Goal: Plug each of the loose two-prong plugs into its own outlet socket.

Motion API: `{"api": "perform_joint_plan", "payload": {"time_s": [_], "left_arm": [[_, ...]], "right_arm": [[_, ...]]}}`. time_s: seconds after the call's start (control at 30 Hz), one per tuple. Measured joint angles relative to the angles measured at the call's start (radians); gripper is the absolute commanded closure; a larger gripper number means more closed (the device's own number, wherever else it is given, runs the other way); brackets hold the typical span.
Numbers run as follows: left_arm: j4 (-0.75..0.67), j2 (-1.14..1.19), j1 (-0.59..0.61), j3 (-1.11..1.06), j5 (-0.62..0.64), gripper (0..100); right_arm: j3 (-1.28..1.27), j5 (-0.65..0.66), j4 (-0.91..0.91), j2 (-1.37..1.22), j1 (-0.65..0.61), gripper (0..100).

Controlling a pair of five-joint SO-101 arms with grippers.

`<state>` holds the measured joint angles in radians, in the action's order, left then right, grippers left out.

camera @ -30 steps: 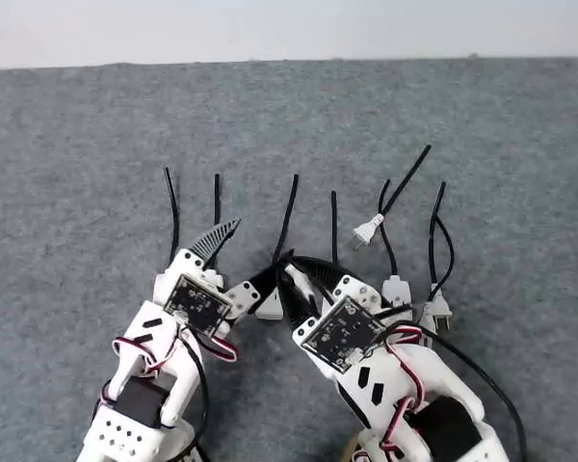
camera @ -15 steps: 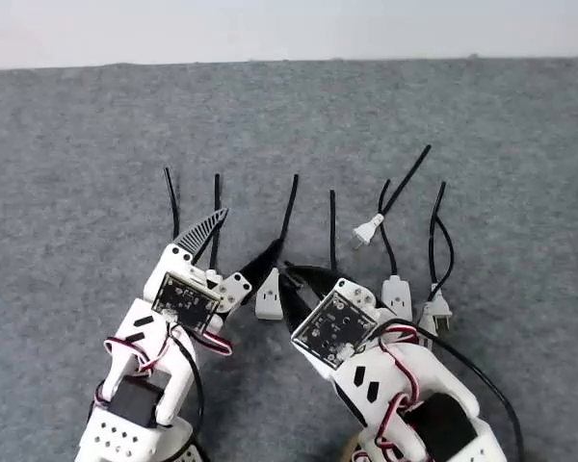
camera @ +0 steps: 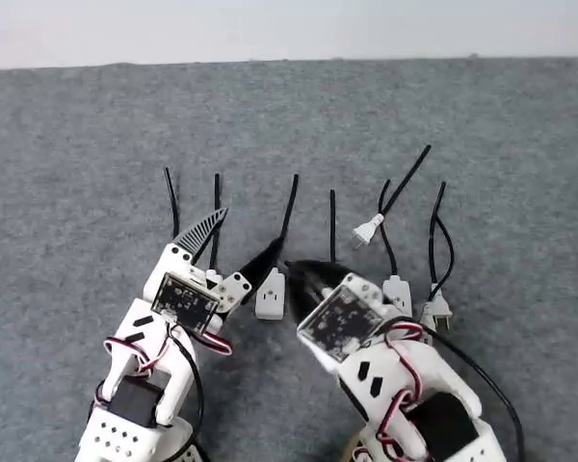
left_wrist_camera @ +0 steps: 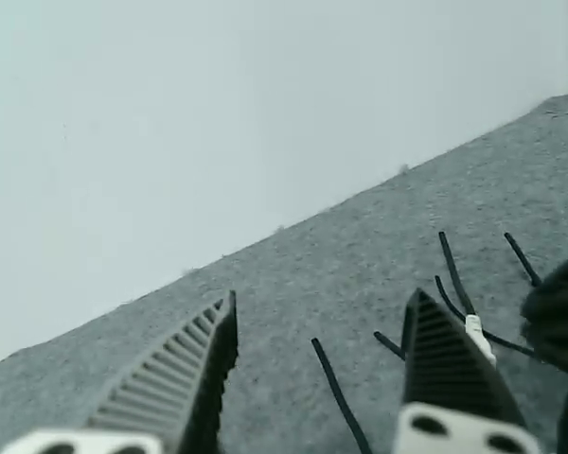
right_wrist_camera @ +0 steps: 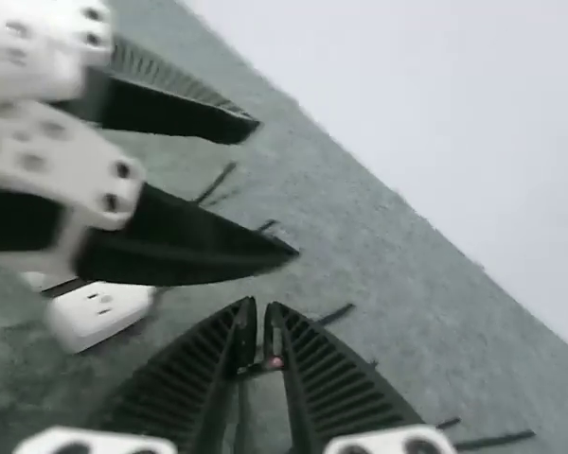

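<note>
A grey mat (camera: pixel 482 125) covers the table, and everything here is placed from the middle outlet socket (camera: pixel 270 295). It is a white block lying flat on the mat, with its black cord (camera: pixel 289 207) running away toward the wall. The left arm (camera: pixel 159 332) comes up on the socket's left side. The left gripper (camera: pixel 244 239) stands wide open, with one finger's tip just over the socket's cord end and the other well off to the left. The right arm (camera: pixel 390 380) sits on the socket's right side. The right gripper (camera: pixel 293 269) lies just beside the socket with its fingers (right_wrist_camera: pixel 312 378) drawn together to a thin slit; I cannot tell whether anything is pinched there. A second socket (camera: pixel 397 289) lies farther right of the middle one, past the right arm's wrist. A white plug (camera: pixel 368 231) rests loose to the right of the middle socket and nearer the wall, well apart from it. A second plug (camera: pixel 437 310) lies farthest right, just beside the second socket.
</note>
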<state>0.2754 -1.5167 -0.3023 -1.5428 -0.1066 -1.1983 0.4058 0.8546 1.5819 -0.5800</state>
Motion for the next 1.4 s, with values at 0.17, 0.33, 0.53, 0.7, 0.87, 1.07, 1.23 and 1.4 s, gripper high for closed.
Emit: {"api": "perform_joint_plan", "payload": {"time_s": [0.17, 0.33, 0.53, 0.7, 0.87, 1.07, 1.23, 1.4], "left_arm": [[-0.055, 0.000, 0.000, -0.041, -0.020, 73], [-0.127, 0.000, 0.000, -0.092, -0.052, 73], [-0.155, 0.000, 0.000, -0.106, -0.060, 73], [-0.155, 0.000, 0.002, -0.106, -0.060, 73], [-0.155, 0.000, 0.002, -0.106, -0.060, 73], [-0.155, 0.000, 0.002, -0.106, -0.060, 73], [-0.155, 0.000, 0.002, -0.106, -0.060, 73], [-0.155, 0.000, 0.002, -0.106, -0.060, 73]], "right_arm": [[-0.130, -0.029, -0.140, -0.014, 0.091, 98.8], [-0.137, -0.052, -0.146, -0.014, 0.110, 93.9], [-0.137, -0.127, -0.146, -0.015, 0.195, 92.4], [-0.137, -0.132, -0.212, -0.173, 0.236, 92.4], [-0.101, -0.135, -0.281, -0.440, 0.239, 92.4], [0.011, -0.138, -0.308, -0.749, 0.241, 92.3], [0.063, -0.138, -0.327, -0.898, 0.241, 92.3], [0.118, -0.193, -0.327, -0.988, 0.288, 92.2]]}}
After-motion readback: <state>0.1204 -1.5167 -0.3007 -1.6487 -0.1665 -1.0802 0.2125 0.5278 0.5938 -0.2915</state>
